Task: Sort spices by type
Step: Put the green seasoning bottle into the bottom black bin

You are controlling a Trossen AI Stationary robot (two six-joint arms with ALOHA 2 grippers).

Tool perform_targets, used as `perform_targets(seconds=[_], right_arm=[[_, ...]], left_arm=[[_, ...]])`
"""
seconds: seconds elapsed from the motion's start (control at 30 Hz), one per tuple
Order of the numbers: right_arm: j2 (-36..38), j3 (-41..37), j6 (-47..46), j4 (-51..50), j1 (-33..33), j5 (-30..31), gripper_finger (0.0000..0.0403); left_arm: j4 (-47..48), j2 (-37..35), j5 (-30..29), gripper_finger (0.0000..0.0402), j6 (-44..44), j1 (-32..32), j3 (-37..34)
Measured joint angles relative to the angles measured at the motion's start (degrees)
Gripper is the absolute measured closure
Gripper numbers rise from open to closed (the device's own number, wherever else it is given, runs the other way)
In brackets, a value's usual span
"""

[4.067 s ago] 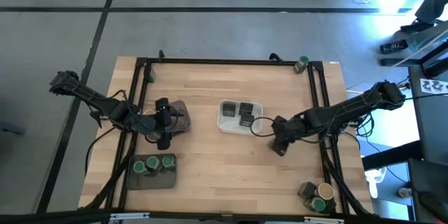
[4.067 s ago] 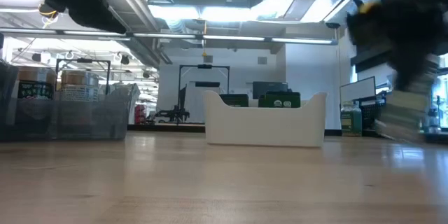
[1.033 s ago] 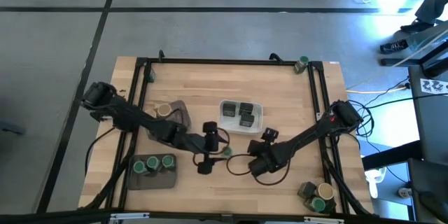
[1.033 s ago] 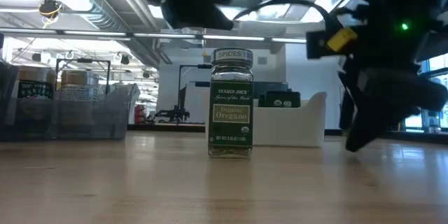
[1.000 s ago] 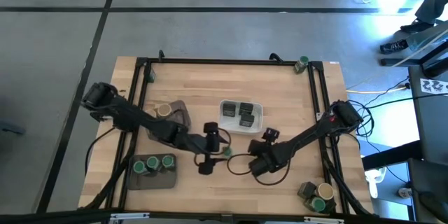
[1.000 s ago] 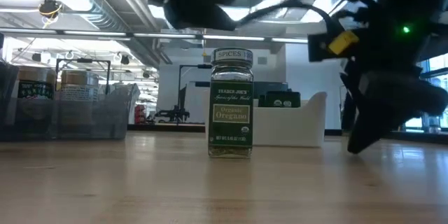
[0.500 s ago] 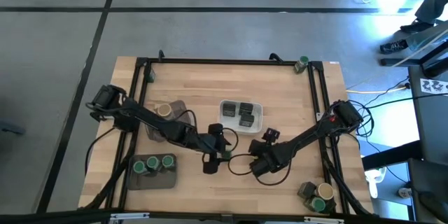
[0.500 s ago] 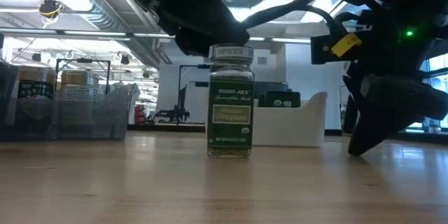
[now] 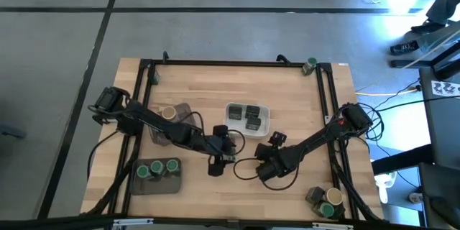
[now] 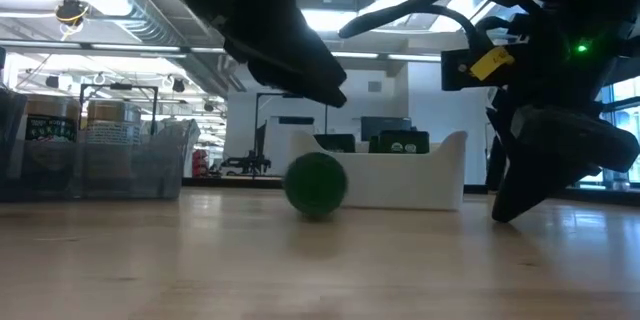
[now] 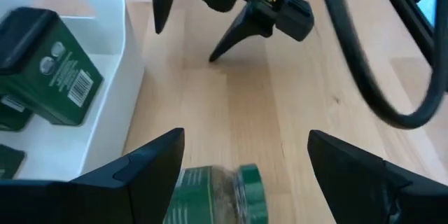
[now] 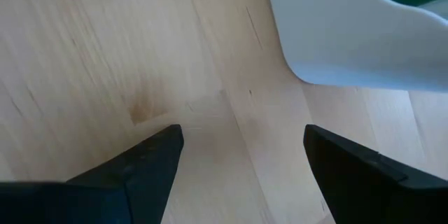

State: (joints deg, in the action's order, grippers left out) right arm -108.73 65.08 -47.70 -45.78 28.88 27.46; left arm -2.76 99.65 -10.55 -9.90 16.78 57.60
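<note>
A green-lidded spice jar (image 11: 220,194) is lying on its side on the wooden table (image 9: 287,100), its round lid facing the low camera (image 10: 316,184). The left gripper (image 11: 245,157) is hanging over it with fingers spread wide, gripping nothing. The right gripper (image 12: 241,157) is waiting just beside it, also wide and empty, pointing at the bare wood near the white tray (image 9: 231,125) (which is holding dark tins (image 9: 251,116)). Three more green-lidded jars (image 9: 157,167) are sitting in a grey tray (image 9: 136,186) near the table's front left.
</note>
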Motion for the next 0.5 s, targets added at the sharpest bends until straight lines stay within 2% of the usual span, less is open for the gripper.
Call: perform_targets(seconds=[0.23,0.37,0.5], right_arm=[[-0.02,0.0,0.18,0.02,0.0,0.13,0.01],[-0.04,0.0,0.21,0.12,0.0,0.33,0.01],[-0.07,0.0,0.22,1.02,-0.02,0.44,0.01]], left_arm=[[6.4,-2.72,-0.02,0.01,5.35,1.09,0.0],[9.22,-2.29,-0.8,0.01,16.37,1.17,0.0],[7.39,-1.07,-1.18,0.01,25.74,0.89,0.0]])
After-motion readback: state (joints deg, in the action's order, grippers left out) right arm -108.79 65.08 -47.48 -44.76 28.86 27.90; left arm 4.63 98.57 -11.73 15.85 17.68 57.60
